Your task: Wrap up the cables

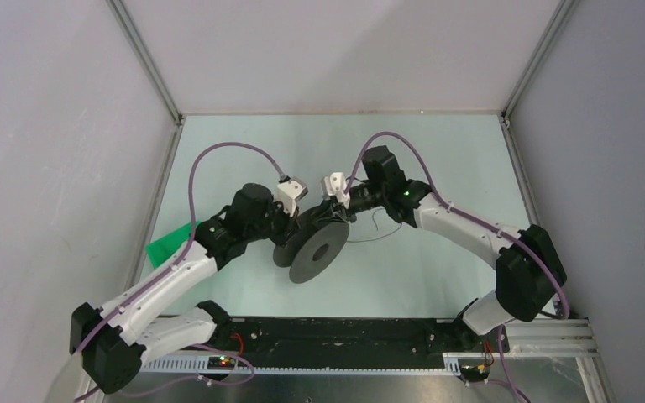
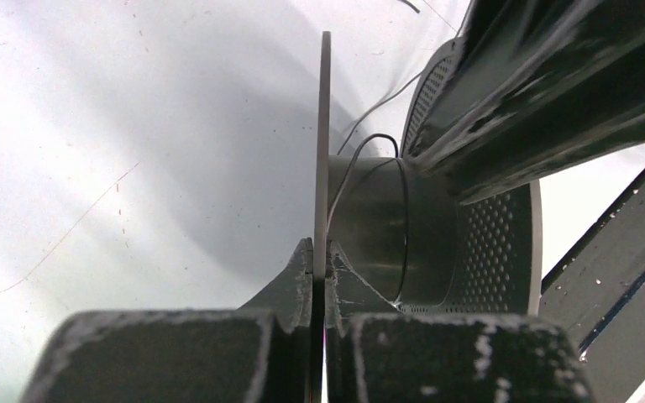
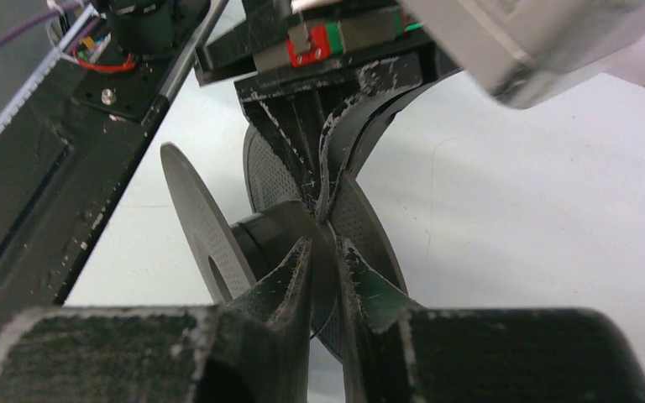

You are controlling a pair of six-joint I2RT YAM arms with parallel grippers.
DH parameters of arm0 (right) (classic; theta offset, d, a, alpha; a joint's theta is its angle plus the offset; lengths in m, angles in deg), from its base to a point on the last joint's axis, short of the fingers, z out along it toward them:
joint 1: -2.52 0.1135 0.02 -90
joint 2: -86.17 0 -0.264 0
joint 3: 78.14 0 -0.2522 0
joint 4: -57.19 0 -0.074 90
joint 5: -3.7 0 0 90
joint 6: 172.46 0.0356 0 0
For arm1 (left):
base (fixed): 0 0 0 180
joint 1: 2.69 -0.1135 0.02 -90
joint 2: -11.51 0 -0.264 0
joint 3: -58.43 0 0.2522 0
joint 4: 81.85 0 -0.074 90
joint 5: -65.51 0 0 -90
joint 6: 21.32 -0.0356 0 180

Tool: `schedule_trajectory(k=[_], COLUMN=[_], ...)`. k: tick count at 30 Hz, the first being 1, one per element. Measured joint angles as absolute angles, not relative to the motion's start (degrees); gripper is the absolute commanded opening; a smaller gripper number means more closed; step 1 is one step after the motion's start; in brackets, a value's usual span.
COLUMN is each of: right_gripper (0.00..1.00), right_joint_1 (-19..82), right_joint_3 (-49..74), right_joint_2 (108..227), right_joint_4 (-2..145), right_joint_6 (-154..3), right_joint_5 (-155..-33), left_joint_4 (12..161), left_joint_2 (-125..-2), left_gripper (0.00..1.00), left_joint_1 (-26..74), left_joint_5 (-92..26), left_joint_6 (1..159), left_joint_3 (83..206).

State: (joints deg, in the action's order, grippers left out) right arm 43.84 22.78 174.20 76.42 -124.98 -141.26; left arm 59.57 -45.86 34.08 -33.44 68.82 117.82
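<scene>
A dark grey round spool (image 1: 315, 252) stands tilted on its edge at the middle of the table. My left gripper (image 1: 297, 221) is shut on the thin rim of one of its flanges (image 2: 322, 126), clamped between both pads (image 2: 320, 273). From the other side my right gripper (image 1: 334, 213) reaches in between the two flanges, over the core, its jaws (image 3: 326, 256) a little apart with narrow gaps, so open. The cable (image 2: 368, 144), a thin black wire, loops onto the spool's core (image 2: 369, 227). Its loose end (image 1: 378, 227) curls on the table right of the spool.
A green flat piece (image 1: 168, 243) lies at the table's left edge beside the left arm. White walls with metal frame rails (image 1: 147, 63) close in the table on three sides. A black base rail (image 1: 344, 336) runs along the near edge.
</scene>
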Motion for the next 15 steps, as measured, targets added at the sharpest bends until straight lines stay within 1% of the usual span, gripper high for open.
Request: schedule_trajectory(k=[7,15], right_gripper=[0.22,0.23], right_joint_1=[42.75,42.44], right_joint_3=[22.78,22.78], right_joint_2=[169.24,165.15], right_joint_4=[74.52,73.87], right_joint_6=[-117.42,-111.41], right_joint_5=[-141.15,-135.49], left_joint_4=[59.11,56.68], left_joint_2=[-45.48,-42.73], left_gripper=[0.00,0.00], left_joint_1=[34.04,34.04], left_joint_5=[-31.54,-24.50], left_joint_6=[70.24,72.80], left_joint_3=[117.82,117.82])
